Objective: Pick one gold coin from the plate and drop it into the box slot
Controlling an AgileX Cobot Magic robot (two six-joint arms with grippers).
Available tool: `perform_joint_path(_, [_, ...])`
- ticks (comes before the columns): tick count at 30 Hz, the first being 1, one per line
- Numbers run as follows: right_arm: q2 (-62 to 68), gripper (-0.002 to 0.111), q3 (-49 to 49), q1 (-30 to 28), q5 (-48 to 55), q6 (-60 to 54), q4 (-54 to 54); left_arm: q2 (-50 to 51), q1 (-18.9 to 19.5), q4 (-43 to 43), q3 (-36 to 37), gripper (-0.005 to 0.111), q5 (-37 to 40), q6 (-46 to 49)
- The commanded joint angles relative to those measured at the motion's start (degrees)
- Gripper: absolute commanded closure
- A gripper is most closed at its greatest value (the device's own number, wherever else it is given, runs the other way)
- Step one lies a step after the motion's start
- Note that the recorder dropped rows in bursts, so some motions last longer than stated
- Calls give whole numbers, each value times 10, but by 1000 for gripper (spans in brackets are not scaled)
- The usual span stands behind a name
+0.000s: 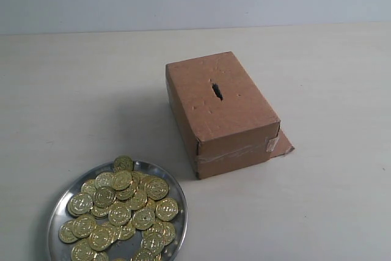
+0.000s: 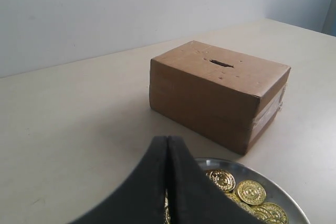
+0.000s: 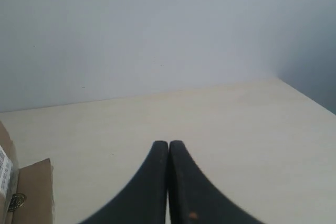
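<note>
- Black left jaws are pressed fully together with nothing visible between them. The left wrist view shows them hanging over the near edge of the round, shallow, shiny silver metal plate (image 1: 182, 212).
- Right jaws, black too, are likewise closed tight and hold nothing. They hang above bare pale tabletop (image 1: 73, 90), well apart from the coins.
- The heap of gold coins (image 1: 119, 209) fills the plate, which sits at about 7 o'clock from the brown rectangular cardboard box (image 1: 235, 114) in the exterior view.
- One rim coin (image 1: 123, 163) perches at the plate's 12 o'clock edge.
- The short dark ragged slot (image 1: 217, 91) is cut through the box top, running roughly from 11 to 5 o'clock.
- Risk, as I judge it: the coins overlap, so a pinch may lift two or slip off a flat face. A nudge could also tip the rim coin onto the tabletop or skid the plate.
- At the slot, a coin not held edge-on along the slit would likely catch on the ragged card and land flat on the box top.
- The exterior view shows most of the heap, the clear tape (image 1: 244, 151) and the loose cardboard flap (image 1: 282, 145) at the box's 4 o'clock corner, but neither arm.
- Only the wrist views show the jaws. The right wrist view sees just part of the box's taped side and the flap, with a small round mark I cannot identify.
</note>
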Motion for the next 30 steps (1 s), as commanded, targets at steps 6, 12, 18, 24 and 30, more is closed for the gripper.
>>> perform_joint_path(6, [-3, 108, 3, -3, 37, -302, 234, -1, -2, 2, 1, 107, -2, 2])
perform_joint_path(12, [-3, 108, 3, -3, 36, -390, 307, -1, -2, 2, 1, 107, -2, 2])
perform_joint_path(18, [-3, 108, 3, -3, 37, -421, 341, -1, -2, 2, 1, 107, -2, 2])
perform_joint_path(24, [-3, 108, 3, -3, 37, -474, 387, -1, -2, 2, 1, 107, -2, 2])
perform_joint_path(30, [-3, 108, 3, -3, 37, -452, 387, -1, -2, 2, 1, 107, -2, 1])
